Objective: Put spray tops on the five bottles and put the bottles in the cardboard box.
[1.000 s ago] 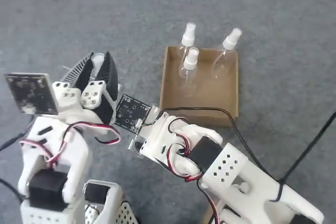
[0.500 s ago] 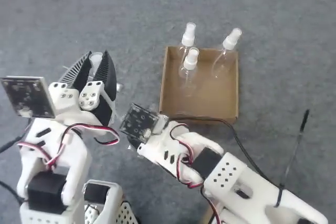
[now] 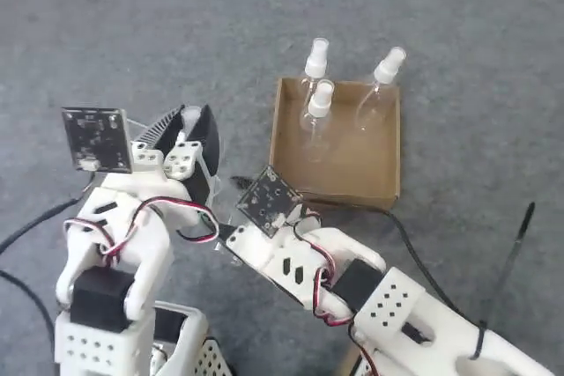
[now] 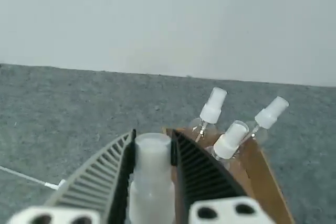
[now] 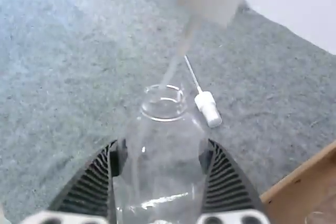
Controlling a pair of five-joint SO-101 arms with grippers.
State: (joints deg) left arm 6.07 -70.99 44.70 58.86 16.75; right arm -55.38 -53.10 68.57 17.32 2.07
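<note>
**Spray Top Held Over an Open Bottle**

The left gripper [image 4: 152, 139] was up off the grey mat [image 3: 132, 50], to the left of the box [image 3: 348, 160]. Its two black fingers were shut tight on a white spray top [image 4: 152, 166], one finger on each side. A thin tube hung down from the top.

The right gripper [image 5: 161, 157] was lower down, close to the box's near left corner. Its fingers were closed around a clear bottle [image 5: 164, 124], one on each round side. The bottle's mouth was open, with no top on it. The held top was right above the bottle. The tube pointed down at the mouth, but it was too blurry to tell if the tip was inside.

A loose top [image 5: 208, 107] lay flat on the mat, not far from the held bottle. Its own thin tube stuck out of it.

The box sat on the mat to the right of both grippers. Three bottles [image 3: 322, 103] stood in its far part, close together. Each one had a white top on.
</note>
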